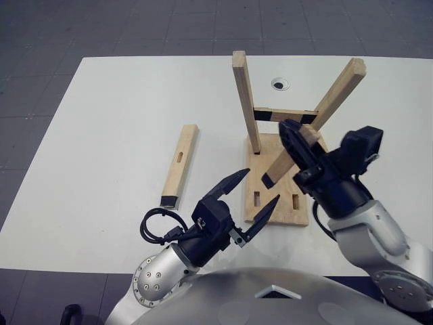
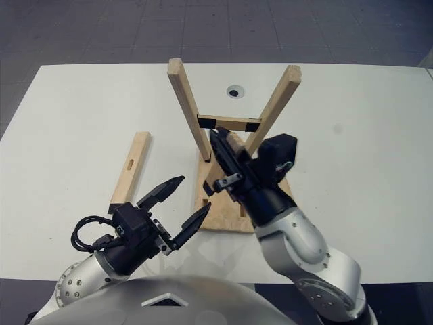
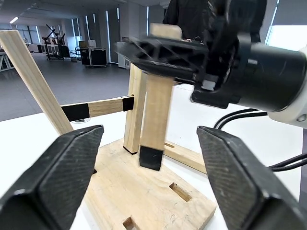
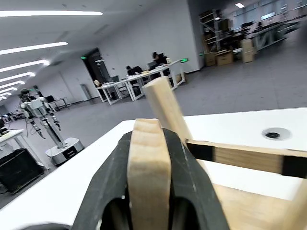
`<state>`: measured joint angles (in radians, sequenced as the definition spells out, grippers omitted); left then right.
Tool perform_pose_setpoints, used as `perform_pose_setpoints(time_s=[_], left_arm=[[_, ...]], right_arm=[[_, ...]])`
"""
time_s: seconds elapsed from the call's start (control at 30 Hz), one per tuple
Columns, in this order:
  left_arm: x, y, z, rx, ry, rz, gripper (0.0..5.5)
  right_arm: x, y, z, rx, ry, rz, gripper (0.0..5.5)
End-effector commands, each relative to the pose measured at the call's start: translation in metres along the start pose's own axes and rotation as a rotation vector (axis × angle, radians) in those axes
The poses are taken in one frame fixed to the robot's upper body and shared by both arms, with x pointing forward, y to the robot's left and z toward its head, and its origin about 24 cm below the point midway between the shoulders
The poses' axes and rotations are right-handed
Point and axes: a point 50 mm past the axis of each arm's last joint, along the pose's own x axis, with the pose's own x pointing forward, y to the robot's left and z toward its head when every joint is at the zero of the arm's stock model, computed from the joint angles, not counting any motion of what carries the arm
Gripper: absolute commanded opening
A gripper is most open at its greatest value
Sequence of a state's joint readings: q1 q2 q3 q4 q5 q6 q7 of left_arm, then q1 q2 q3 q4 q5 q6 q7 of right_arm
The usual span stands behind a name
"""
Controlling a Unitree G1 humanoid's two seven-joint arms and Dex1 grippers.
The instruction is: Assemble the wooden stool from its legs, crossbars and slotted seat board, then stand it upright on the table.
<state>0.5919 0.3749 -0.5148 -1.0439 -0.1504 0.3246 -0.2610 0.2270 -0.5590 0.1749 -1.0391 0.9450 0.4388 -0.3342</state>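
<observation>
Clamped on the tilted leg [image 1: 281, 166], the right gripper [image 1: 298, 147] likely needed to straighten it over a seat board [image 1: 281, 213] slot [image 1: 257, 198] (left gripper [image 1: 262, 185] gaped, empty).

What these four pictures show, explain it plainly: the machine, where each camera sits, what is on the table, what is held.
This is a humanoid robot; each arm ends in a two-fingered hand. Two pictures come from its head, looking down; two from its wrists. On the white table lies a slotted seat board with two legs standing in it, joined by a crossbar. A loose leg lies to the robot's left. The right hand grips a third leg, black tip toward the board. The left hand is open, holding nothing.
</observation>
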Motion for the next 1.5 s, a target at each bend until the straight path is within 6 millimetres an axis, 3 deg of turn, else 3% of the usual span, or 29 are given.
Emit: perform_pose_setpoints(time_s=[0.03,0.27,0.6,0.93,1.5], left_arm=[[0.004,0.006,-0.004,0.081,0.016,0.041,4.24],[0.007,0.024,-0.013,0.251,0.071,0.166,4.29],[0.007,0.020,-0.015,0.256,0.076,0.181,4.29],[0.009,0.016,-0.020,0.236,0.082,0.176,4.29],[0.008,0.014,-0.021,0.230,0.090,0.162,4.29]], right_arm=[[-0.020,-0.029,0.010,-0.142,0.014,-0.139,0.40],[-0.035,-0.068,0.009,-0.335,0.097,-0.294,0.40],[-0.006,-0.117,-0.012,-0.396,0.131,-0.391,0.40],[0.016,-0.115,-0.025,-0.403,0.130,-0.371,0.40],[0.027,-0.120,-0.043,-0.397,0.164,-0.347,0.40]])
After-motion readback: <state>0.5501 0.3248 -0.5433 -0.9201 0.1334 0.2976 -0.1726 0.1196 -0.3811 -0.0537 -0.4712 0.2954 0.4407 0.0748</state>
